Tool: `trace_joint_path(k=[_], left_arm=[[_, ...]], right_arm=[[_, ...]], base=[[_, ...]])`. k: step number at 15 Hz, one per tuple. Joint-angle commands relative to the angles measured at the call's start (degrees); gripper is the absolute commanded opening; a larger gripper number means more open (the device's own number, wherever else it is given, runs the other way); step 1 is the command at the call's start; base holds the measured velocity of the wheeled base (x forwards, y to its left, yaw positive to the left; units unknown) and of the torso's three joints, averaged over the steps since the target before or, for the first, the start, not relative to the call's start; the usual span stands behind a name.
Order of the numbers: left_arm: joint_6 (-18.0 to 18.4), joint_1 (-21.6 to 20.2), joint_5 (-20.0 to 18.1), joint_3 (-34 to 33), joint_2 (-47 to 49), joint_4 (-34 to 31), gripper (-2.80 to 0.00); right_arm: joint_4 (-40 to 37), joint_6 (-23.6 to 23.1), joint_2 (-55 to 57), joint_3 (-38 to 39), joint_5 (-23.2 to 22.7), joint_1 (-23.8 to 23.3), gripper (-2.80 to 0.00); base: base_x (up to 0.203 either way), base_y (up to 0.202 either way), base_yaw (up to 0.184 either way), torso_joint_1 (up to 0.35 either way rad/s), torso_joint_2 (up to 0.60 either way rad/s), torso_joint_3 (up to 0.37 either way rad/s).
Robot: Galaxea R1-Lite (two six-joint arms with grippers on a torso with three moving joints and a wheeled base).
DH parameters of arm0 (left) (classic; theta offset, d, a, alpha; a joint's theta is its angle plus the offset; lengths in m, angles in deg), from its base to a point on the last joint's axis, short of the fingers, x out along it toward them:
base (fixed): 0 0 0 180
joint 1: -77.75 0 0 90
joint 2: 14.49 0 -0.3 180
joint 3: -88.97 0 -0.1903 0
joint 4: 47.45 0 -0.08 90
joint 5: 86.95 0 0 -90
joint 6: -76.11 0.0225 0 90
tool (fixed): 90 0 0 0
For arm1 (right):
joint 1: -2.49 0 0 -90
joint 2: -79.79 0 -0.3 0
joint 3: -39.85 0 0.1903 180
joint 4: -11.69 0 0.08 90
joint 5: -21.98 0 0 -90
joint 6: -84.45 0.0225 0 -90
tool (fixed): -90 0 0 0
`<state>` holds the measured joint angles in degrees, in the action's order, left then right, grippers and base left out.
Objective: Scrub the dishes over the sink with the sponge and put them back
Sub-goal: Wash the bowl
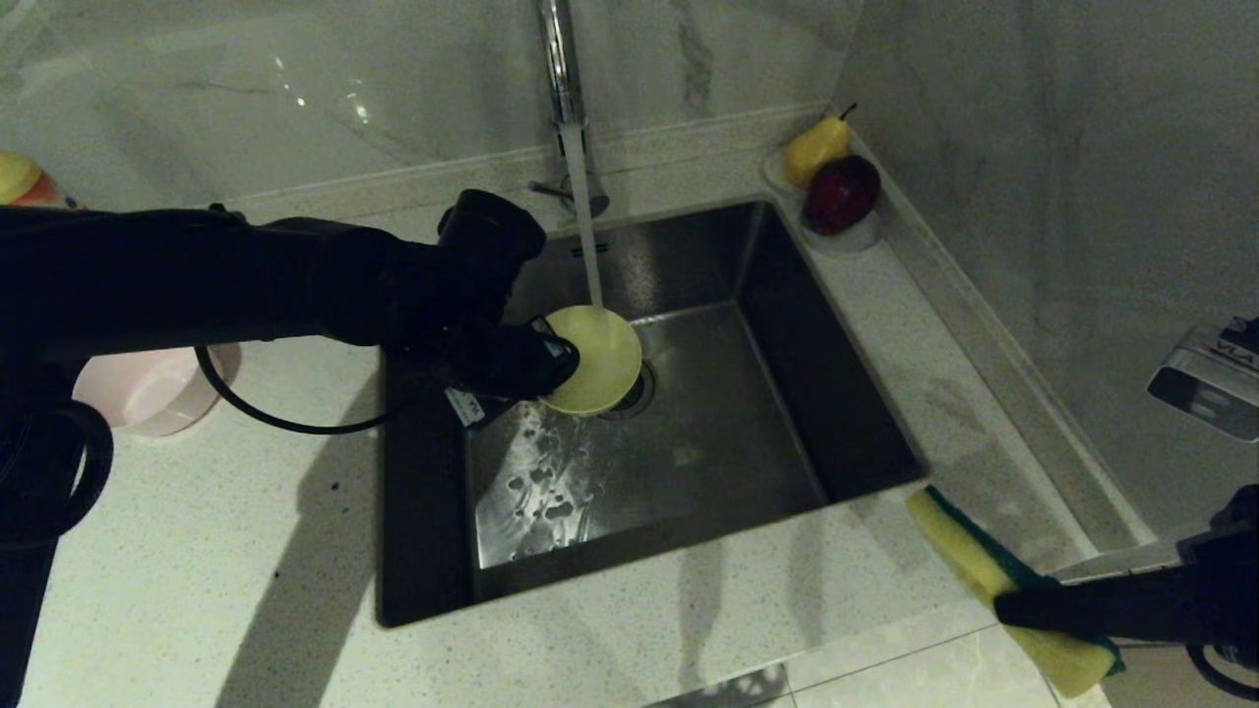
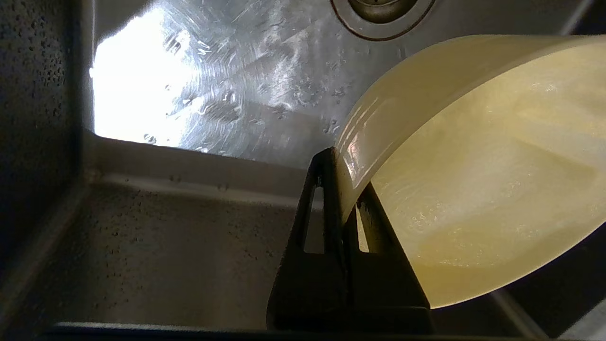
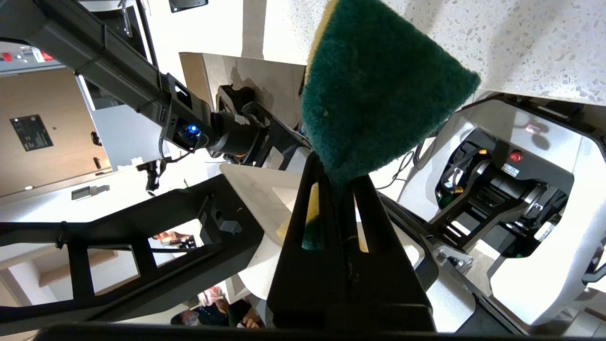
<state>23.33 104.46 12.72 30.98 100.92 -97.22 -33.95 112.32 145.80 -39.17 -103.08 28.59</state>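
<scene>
The yellow bowl (image 1: 593,360) is being held at the centre of the head view, tilted on edge over the sink (image 1: 787,324) drain, its rim being pinched between the closed fingers of the left gripper (image 1: 551,359). In the left wrist view the bowl wall (image 2: 473,166) is being clamped just above the fingers (image 2: 326,208). It is being kept right under the faucet (image 1: 563,79), where a stream of water is falling onto it, presumably so that it is being rinsed and runoff is draining into the basin.

The sponge (image 1: 993,580) is being gripped at lower right by the right gripper (image 1: 1013,605), fingers pressed onto it, above the counter edge and well apart from the bowl. It is probably being kept ready there until scrubbing is called for.

A pink bowl (image 1: 157,388) is sitting on the counter at left, partly hidden by the arm. A pear (image 1: 814,147) and a red fruit (image 1: 842,193) are resting in a dish at upper right.
</scene>
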Motion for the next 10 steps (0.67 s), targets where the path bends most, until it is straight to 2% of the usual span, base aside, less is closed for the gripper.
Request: trace_joint_path(k=[1,8,10], left_arm=[[-0.3,0.0,0.1,-0.1,-1.5,-0.1,-2.80],[0.9,-0.9,0.8,-3.3,-10.9,0.2,-2.80],[3.4,-1.6,2.8,-6.3,-13.9,2.0,-2.80]], right_arm=[[-0.1,0.2,-0.2,0.0,-0.2,0.0,-2.80],[-0.1,0.2,-0.5,0.4,-0.3,0.0,-2.80],[-0.1,0.3,-0.7,0.4,-0.3,0.0,-2.80]], base=[[0.000,0.000,0.000,0.000,0.00,0.000],[0.000,0.000,0.000,0.000,0.00,0.000],[0.000,0.000,0.000,0.000,0.00,0.000]])
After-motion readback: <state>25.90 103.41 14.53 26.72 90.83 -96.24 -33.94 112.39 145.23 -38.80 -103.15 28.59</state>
